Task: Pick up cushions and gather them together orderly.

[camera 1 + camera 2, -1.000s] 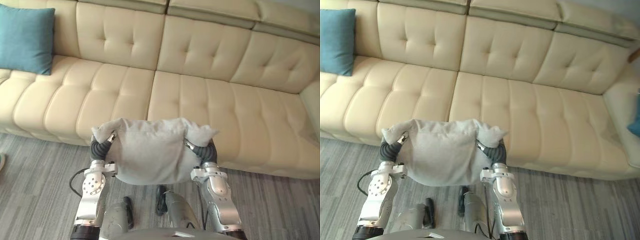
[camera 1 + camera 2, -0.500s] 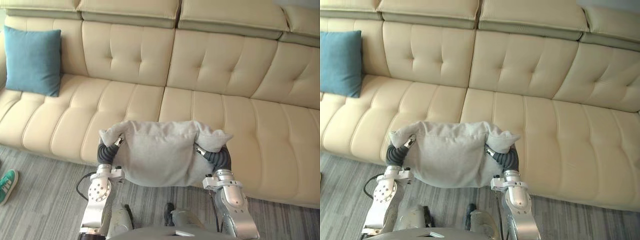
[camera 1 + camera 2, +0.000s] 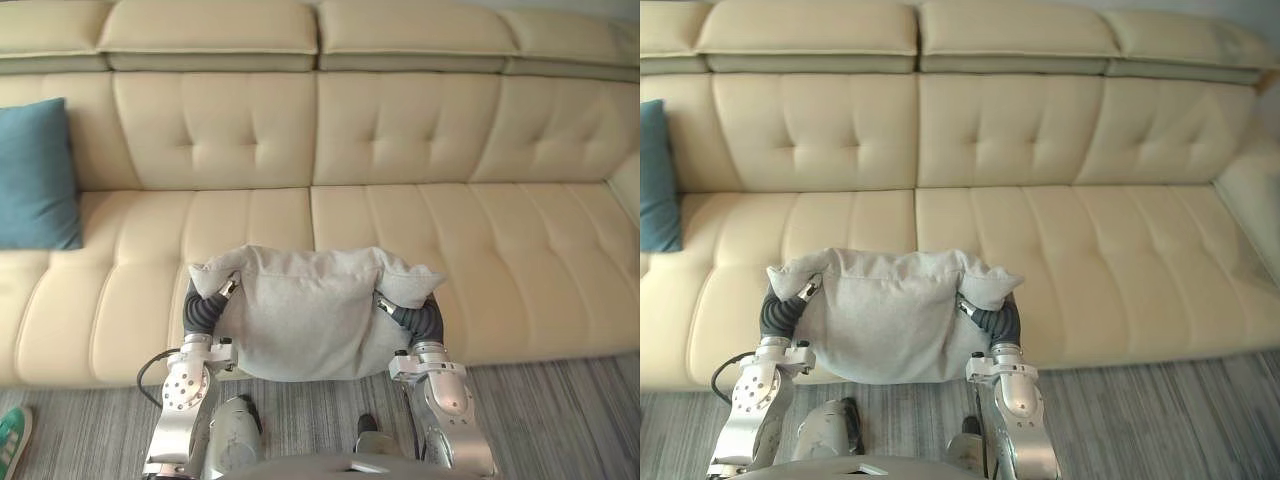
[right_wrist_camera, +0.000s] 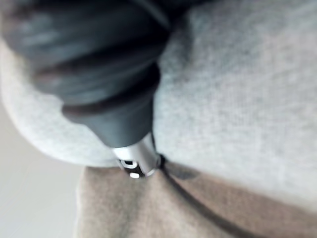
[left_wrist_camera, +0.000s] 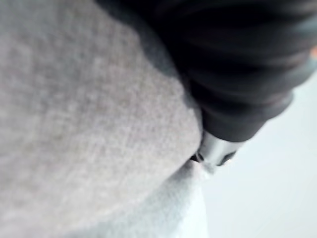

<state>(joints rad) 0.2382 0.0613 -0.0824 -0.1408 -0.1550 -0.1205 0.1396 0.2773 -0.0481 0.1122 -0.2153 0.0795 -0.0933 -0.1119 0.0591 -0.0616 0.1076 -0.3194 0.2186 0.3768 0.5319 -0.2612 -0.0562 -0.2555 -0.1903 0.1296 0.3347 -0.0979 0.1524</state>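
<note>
— In front of the cream sofa [image 3: 400,130], what has the robot got hold of?

— A grey cushion [image 3: 310,315]. It hangs between the two arms, clear of the seat, just above the sofa's front edge and roughly level with the seam between two seat sections.

— How is it gripped?

— The left hand [image 3: 207,300] presses into the cushion's left side and the right hand [image 3: 415,315] into its right side. The upper corners of the cushion flop outward over the dark ribbed covers. Beyond the cover, a silver metal tip of each hand shows at the cloth, but I can't tell whether either one lies flat against it or is clenched on the fabric.

— Any other cushion about?

— A teal cushion [image 3: 35,175], upright against the backrest towards the sofa's left end, well apart from the grey one.

— And lower down?

— A grey striped floor [image 3: 560,410], with the toe of someone's green shoe [image 3: 10,440] on it near the sofa's base, at the left.
</note>
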